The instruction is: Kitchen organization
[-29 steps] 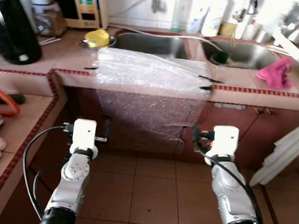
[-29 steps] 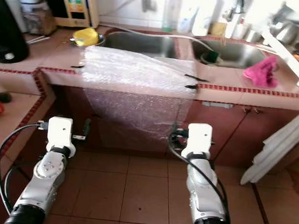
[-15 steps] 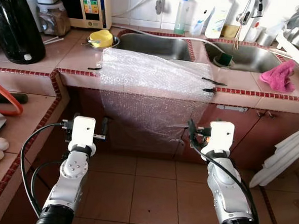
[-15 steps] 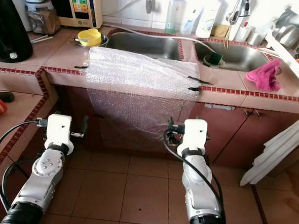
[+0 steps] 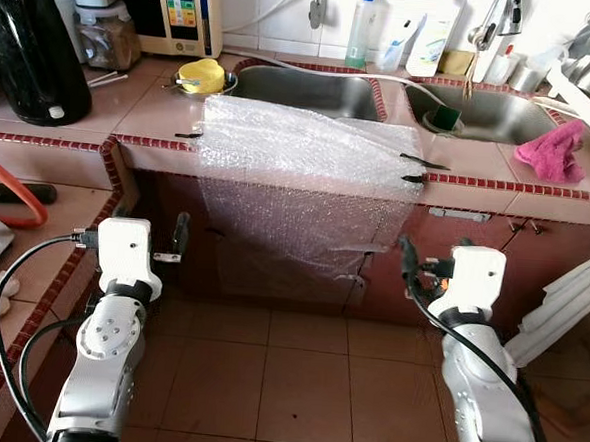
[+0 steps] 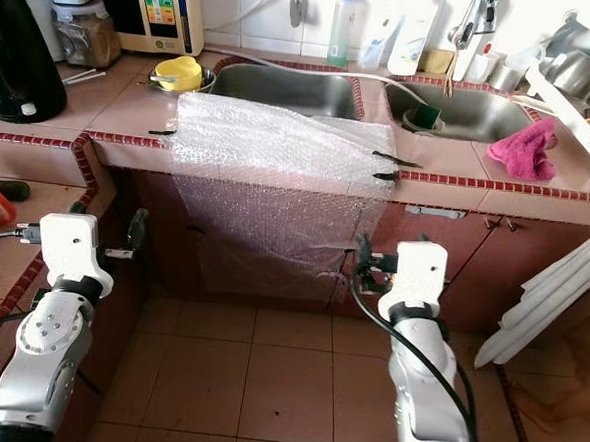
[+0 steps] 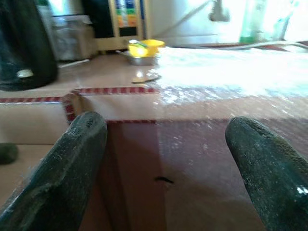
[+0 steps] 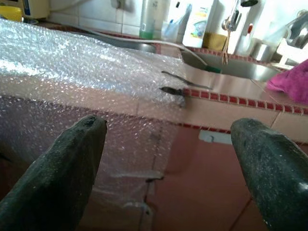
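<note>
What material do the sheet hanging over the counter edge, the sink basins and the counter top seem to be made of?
Sheet: clear plastic bubble wrap, judging by its small bubbles and see-through, glinting surface.
Sink basins: probably stainless steel, with a grey, dull metallic shine.
Counter top: apparently glazed ceramic tile, pinkish and smooth, with a red patterned border strip along the edge.
</note>
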Controlling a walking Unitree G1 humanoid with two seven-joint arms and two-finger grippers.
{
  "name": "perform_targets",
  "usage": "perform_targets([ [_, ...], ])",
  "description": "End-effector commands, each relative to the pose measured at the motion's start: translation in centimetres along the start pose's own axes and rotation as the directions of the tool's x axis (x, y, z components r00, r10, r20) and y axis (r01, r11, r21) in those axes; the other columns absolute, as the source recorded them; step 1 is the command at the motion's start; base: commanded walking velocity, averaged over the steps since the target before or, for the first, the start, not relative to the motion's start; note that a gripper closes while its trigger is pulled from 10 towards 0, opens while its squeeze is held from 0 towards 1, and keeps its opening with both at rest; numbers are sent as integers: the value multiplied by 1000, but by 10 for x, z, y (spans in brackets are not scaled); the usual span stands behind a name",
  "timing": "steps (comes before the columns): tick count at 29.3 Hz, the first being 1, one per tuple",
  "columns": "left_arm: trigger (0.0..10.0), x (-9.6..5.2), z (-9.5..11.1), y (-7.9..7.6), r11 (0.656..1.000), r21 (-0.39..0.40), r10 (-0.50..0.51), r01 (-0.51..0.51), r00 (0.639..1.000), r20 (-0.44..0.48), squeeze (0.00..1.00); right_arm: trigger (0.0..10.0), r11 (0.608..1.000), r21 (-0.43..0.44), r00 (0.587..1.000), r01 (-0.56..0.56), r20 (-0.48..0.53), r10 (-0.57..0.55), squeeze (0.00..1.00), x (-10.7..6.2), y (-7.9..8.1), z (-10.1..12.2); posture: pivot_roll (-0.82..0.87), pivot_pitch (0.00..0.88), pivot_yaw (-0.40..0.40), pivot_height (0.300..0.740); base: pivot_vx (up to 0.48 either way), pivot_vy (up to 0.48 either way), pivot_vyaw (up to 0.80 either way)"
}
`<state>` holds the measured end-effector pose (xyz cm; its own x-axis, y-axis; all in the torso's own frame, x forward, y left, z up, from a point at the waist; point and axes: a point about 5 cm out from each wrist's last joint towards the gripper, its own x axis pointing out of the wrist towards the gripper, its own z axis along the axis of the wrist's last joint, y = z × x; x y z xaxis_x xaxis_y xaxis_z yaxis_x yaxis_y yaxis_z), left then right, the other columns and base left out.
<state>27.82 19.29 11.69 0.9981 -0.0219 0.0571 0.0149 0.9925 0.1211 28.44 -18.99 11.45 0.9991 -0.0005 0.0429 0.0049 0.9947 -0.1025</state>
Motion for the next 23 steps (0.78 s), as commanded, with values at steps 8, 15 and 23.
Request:
perform_targets([
  [8, 10000, 5, 15, -9, 999, -13, 49, -48, 997, 67, 1000, 10000, 998, -60, 999, 18, 34, -16, 0, 6, -6, 18, 7, 0, -11, 740, 0, 0, 0],
  [15, 10000, 5, 15, -11, 995, -49, 88, -84, 992, 85, 1000, 10000, 997, -75, 1000, 2, -12, -3, 1000, -4, -3, 12, 1, 0, -18, 740, 0, 0, 0],
  [23, 10000, 6, 13, -13, 996, 14, 89, -91, 994, 65, 1000, 10000, 1000, 0, 999, 14, 34, -14, 1000, -7, -1, 18, 3, 0, -6, 740, 0, 0, 0],
])
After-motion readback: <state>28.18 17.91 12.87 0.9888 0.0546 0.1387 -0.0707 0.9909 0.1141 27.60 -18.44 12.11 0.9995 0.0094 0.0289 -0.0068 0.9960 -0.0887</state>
